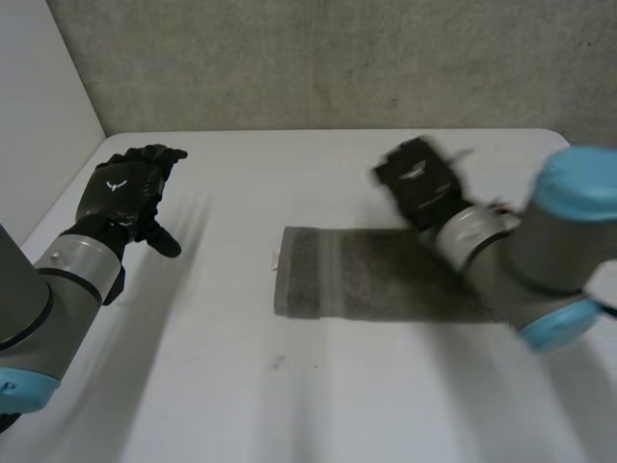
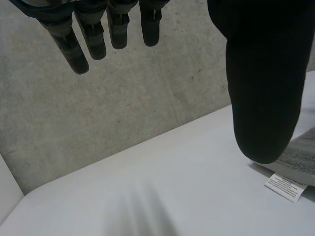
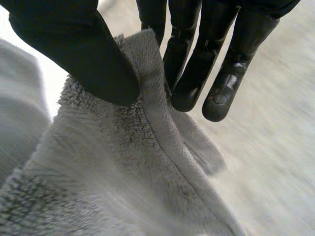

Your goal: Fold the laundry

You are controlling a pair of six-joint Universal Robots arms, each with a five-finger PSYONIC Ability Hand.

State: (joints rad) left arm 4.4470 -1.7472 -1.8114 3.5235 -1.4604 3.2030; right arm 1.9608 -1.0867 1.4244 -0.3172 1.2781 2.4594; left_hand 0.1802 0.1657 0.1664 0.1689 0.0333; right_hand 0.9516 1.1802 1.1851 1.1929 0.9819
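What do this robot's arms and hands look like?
The left arm and right arm are thick grey tubes with light-blue caps and silvery wrist cuffs. The left hand and right hand are black, human-shaped, with a small white mark on each back.

On table (image 1: 289, 405): towel (image 1: 366, 275), R robot hand (image 1: 416, 183) at far edge; L robot hand (image 1: 130, 193) left.

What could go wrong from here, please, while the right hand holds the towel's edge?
The right hand pinches just the hem of the towel between thumb and fingers; it might slip out mid-fold. The left hand hangs open, apart from the towel, so nothing pins the other end; the towel may drag across the table instead of folding.
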